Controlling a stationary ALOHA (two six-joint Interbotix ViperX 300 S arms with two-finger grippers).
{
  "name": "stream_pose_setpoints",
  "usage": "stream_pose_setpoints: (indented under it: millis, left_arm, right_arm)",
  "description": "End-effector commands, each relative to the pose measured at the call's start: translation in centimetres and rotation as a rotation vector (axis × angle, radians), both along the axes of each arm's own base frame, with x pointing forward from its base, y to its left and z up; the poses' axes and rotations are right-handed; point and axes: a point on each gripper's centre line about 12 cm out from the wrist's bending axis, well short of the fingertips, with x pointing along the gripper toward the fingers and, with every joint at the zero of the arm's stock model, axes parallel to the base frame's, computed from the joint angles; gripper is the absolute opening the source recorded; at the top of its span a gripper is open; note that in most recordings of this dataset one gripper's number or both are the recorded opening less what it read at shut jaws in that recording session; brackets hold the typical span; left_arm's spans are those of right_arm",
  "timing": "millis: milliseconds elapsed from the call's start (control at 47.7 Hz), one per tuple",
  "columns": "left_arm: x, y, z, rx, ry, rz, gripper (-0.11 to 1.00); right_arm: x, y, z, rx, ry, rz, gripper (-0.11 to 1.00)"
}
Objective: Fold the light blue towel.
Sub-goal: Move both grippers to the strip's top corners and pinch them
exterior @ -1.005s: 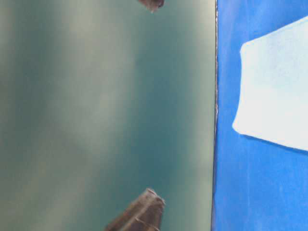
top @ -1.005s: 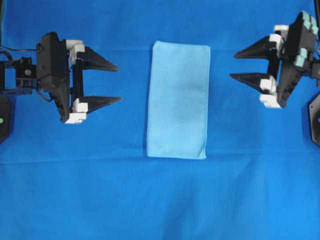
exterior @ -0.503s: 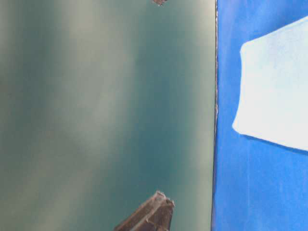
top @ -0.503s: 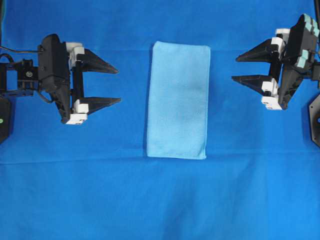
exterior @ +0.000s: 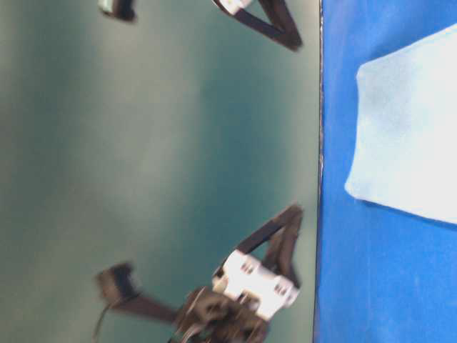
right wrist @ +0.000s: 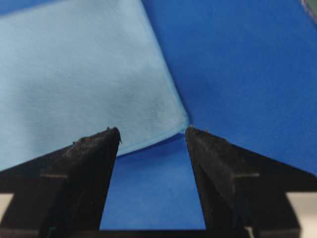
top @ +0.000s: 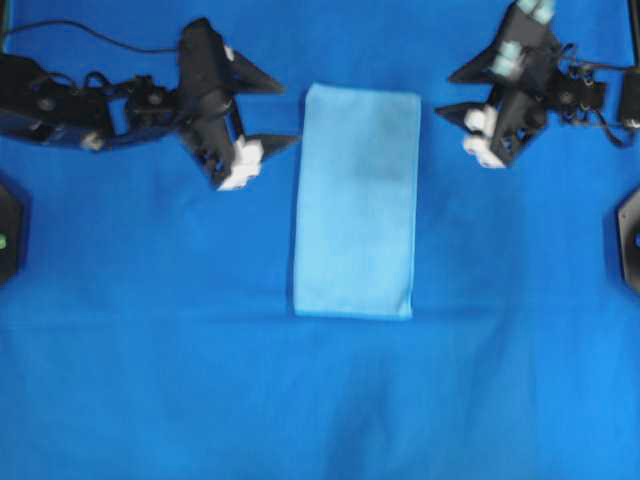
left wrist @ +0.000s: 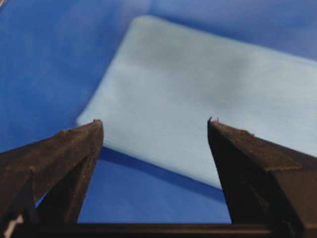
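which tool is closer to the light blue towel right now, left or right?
Left, narrowly. The left tool, open, has a fingertip almost at the pale blue rectangular towel's far-left edge. The right tool, open, sits slightly off its far-right corner. Neither touches it.

In the overhead view, the towel (top: 356, 202) is laid flat at the middle of the counter (top: 320, 400), its long axis running from twelve to six o'clock. The left end effector (top: 283, 110) is placed at ten o'clock of the towel, the right end effector (top: 446, 95) at two o'clock; neither is touching it.
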Motion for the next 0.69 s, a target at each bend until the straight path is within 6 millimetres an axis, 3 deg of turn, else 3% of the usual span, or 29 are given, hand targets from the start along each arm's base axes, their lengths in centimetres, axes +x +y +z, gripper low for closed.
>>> stream_pose_setpoints:
  millis: [0,189,398,670]
  left_arm:
    - [1.7,1.4,-0.2,0.007,-0.017,0.021,0.81]
    - [3.0,4.2,-3.1,-0.010,0.032,0.073,0.81]
    - [3.4,7.1,-5.5,-0.018,0.051,0.130,0.81]
    - [3.1,7.8,-6.4,-0.026,0.069,0.147,0.79]
  right_arm:
    - [1.4,-1.4,-0.7,0.004,0.019,-0.008,0.60]
    - [3.0,-3.1,-3.6,0.037,0.075,-0.021,0.60]
    - [3.4,-4.5,-5.8,0.067,0.099,-0.038,0.60]
    - [3.2,-5.3,-6.6,0.079,0.101,-0.057,0.59]
